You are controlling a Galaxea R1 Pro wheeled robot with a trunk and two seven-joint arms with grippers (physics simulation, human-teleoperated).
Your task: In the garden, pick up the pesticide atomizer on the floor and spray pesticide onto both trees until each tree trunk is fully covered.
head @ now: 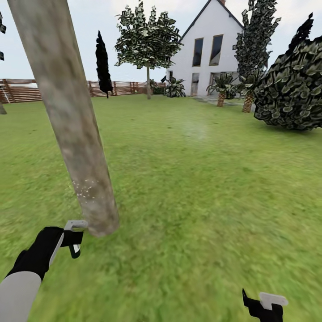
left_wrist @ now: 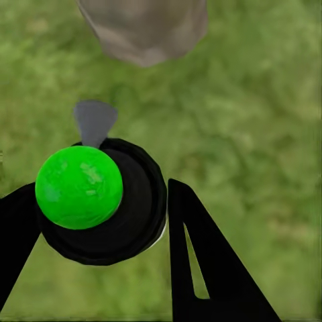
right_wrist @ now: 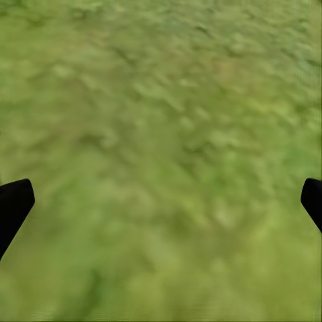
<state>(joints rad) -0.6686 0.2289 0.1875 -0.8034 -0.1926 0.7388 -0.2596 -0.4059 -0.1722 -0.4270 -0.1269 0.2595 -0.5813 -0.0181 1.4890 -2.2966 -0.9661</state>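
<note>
Trunk (head: 67, 116): thick, grey-tan, mottled, leaning across the head view's left side; fine pale specks low down; base on the grass (head: 201, 201).

Left tool (head: 74, 241): just beside the trunk's base, closed around the atomizer (left_wrist: 100, 201).

Atomizer: seen from above in the left wrist view, black round body with a bright green cap and a grey nozzle pointing toward the trunk's foot (left_wrist: 144, 30). One finger (left_wrist: 208, 268) lies against its side.

Right tool (head: 264, 306): low over bare grass, fingers spread wide, nothing between them; fingertips (right_wrist: 13, 204) at the edges of the right wrist view.

Background: fence (head: 27, 89), white house (head: 210, 49), bush (head: 290, 89), second tree (head: 147, 40).
</note>
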